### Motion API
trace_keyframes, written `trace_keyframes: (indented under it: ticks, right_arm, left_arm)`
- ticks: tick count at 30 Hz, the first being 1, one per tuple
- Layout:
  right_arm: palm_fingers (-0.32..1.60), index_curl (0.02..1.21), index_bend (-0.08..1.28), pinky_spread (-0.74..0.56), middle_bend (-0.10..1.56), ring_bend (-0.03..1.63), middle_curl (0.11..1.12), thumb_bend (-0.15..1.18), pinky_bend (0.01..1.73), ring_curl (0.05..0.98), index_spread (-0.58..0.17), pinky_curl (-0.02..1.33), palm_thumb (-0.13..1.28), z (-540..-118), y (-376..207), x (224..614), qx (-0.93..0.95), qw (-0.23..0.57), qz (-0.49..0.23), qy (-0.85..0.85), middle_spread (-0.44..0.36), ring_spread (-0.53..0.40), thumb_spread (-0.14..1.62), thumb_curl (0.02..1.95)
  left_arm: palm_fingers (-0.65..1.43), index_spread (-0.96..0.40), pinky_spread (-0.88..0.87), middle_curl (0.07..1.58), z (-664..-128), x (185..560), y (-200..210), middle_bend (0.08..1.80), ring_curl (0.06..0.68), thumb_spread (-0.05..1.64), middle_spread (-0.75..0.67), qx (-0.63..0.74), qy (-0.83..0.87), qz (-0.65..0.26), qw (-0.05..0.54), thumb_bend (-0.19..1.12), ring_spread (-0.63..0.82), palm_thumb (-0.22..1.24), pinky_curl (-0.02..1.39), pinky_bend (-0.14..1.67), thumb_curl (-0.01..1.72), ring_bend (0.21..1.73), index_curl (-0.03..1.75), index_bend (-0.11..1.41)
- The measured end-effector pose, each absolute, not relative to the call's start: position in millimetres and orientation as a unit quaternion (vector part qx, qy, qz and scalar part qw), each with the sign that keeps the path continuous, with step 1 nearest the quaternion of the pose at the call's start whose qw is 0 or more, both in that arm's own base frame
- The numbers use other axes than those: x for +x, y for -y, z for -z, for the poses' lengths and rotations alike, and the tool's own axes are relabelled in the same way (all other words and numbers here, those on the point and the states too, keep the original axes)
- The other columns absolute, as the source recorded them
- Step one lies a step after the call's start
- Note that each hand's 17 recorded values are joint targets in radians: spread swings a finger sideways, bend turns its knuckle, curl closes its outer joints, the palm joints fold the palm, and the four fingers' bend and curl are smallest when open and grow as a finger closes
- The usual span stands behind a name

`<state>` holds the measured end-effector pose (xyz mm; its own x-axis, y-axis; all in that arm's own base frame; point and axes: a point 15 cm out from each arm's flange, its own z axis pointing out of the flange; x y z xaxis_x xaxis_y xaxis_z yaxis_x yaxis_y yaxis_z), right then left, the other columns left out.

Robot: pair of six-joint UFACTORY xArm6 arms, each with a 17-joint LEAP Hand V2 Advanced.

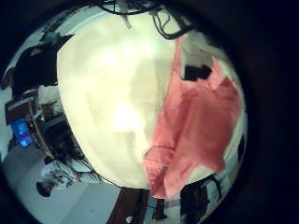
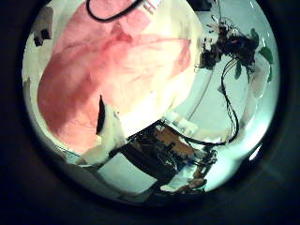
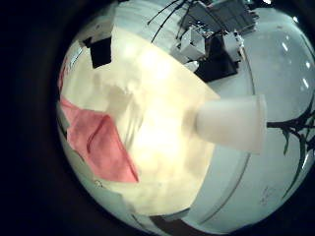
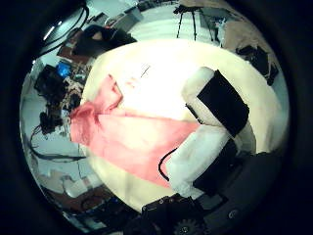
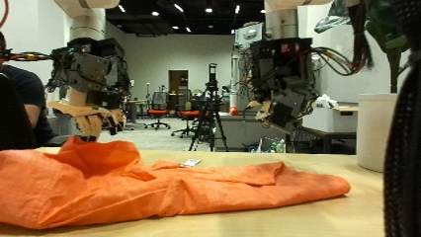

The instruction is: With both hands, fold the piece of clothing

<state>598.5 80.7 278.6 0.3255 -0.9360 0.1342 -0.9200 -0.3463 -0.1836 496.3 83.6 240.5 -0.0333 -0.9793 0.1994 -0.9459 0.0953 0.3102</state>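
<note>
The crumpled orange cloth garment [image 5: 158, 183] is spread on the pale table [image 5: 329, 219], its long axis running across beneath both arms. The bunched, higher end lies under the left hand [image 5: 90, 84]; the flatter end trails toward the right hand [image 5: 287, 84]. Both hands hang above it with fingers loosely relaxed, nothing held.

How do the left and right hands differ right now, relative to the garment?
The left hand hangs over the bunched, higher end of the orange garment; the right hand hangs over its flatter, thinner end. The left hand's fingertips sit closer to the cloth than the right hand's. Both are raised off the table, touching nothing, holding nothing.
</note>
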Motion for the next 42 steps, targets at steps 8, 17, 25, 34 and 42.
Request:
trace_keyframes:
  ticks: [8, 17, 25, 34, 42]
  right_arm:
    - [0.45, 0.57, 0.35, -0.5, 0.76, 1.0, 0.56, -0.01, 0.76, 0.47, -0.413, 0.67, 0.66, -293, -28, 533, -0.816, 0.015, 0.098, -0.57, -0.193, -0.278, 1.58, 0.2]
    - [-0.02, 0.49, 0.34, 0.03, 0.46, 0.55, 0.42, -0.02, 0.46, 0.298, -0.365, 0.52, 0.49, -240, 11, 463, -0.849, -0.089, -0.025, -0.52, -0.051, 0.0, 1.3, 0.2]
    - [0.03, 0.41, 0.23, 0.18, 0.32, 0.42, 0.36, -0.02, 0.38, 0.251, -0.354, 0.43, 0.55, -176, 12, 445, -0.852, -0.117, -0.069, -0.506, -0.028, 0.066, 1.13, 0.25]
    - [0.11, 0.36, 0.17, 0.18, 0.26, 0.38, 0.34, -0.02, 0.33, 0.238, -0.302, 0.38, 0.56, -126, -8, 441, -0.85, -0.151, -0.099, -0.495, -0.009, 0.083, 1.02, 0.28]
    - [0.6, 0.36, 0.23, 0.02, 0.36, 0.53, 0.36, -0.01, 0.26, 0.257, -0.304, 0.32, 0.67, -125, 9, 457, -0.849, -0.172, -0.051, -0.498, -0.133, -0.106, 1.0, 0.31]
  left_arm:
    - [-0.22, 0.13, 0.51, 0.46, -293, 486, -97, 0.13, 0.229, 1.24, 0.47, 0.673, 0.726, 0.014, 0.142, -0.02, 0.53, 0.44, 0.32, 0.45, 0.37, 0.55, 0.5, 0.1]
    - [-0.18, 0.13, 0.58, 0.32, -292, 431, -66, 0.14, 0.205, 1.21, 0.51, 0.641, 0.748, 0.053, 0.163, -0.02, 0.59, 0.4, 0.29, 0.38, 0.34, 0.45, 0.34, 0.11]
    - [-0.15, 0.13, 0.59, 0.25, -265, 391, -39, 0.15, 0.204, 1.2, 0.51, 0.619, 0.766, 0.063, 0.163, -0.02, 0.61, 0.4, 0.29, 0.33, 0.32, 0.41, 0.27, 0.12]
    - [-0.13, 0.13, 0.57, 0.22, -267, 367, -27, 0.16, 0.208, 1.18, 0.5, 0.597, 0.783, 0.064, 0.163, -0.02, 0.62, 0.4, 0.29, 0.31, 0.31, 0.39, 0.23, 0.13]
    - [-0.11, 0.13, 0.55, 0.2, -263, 353, -28, 0.17, 0.214, 1.17, 0.5, 0.593, 0.785, 0.074, 0.164, -0.02, 0.62, 0.4, 0.3, 0.28, 0.3, 0.39, 0.21, 0.13]
